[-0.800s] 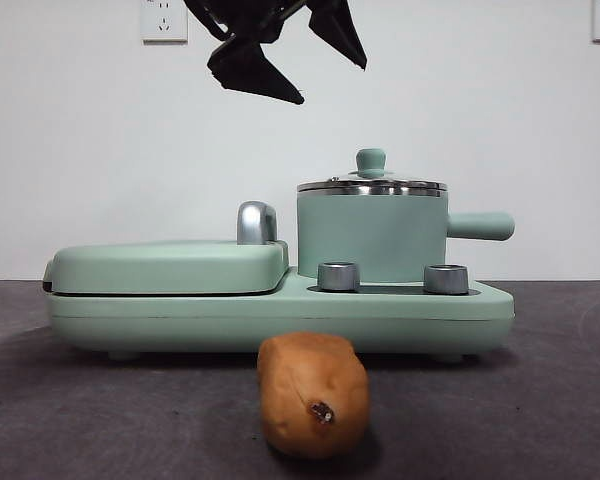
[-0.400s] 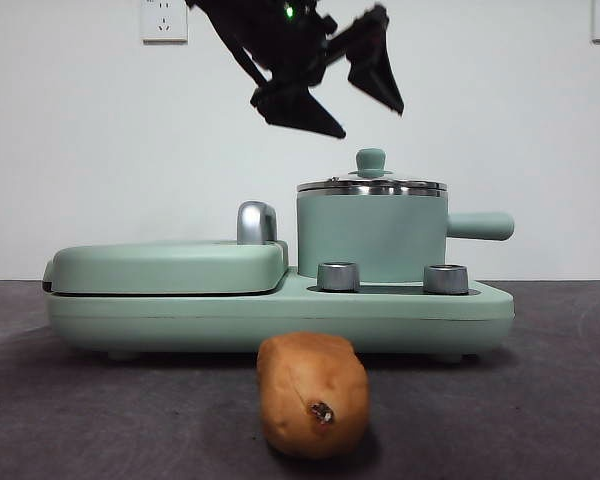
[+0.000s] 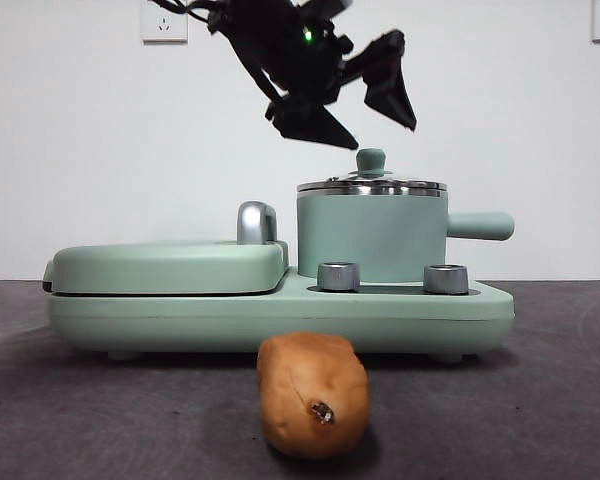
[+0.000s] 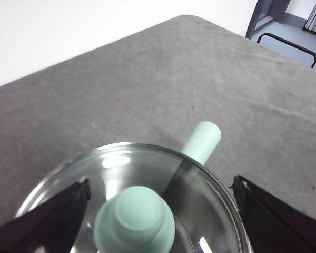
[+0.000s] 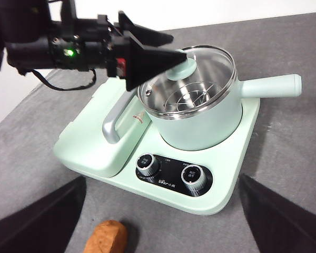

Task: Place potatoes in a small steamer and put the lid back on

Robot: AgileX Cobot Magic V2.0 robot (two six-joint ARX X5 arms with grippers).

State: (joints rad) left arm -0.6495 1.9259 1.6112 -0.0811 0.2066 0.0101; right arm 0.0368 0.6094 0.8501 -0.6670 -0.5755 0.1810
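While lid [image 3: 371, 186] sits on steamer [image 3: 372, 236] — L gripper [image 3: 365, 112] wide open, empty, just above knob [image 4: 135, 220].

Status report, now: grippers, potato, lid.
Left gripper open above lid knob, not touching. Right gripper open, high over table. Potato on table before cooker. Lid on steamer, blocking entry.

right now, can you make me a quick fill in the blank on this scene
1. The lid sits on the ____.
2. The left gripper hangs open above the lid's ____.
3. The potato lies on the ____, in front of the cooker.

Missing words: pot; knob; table
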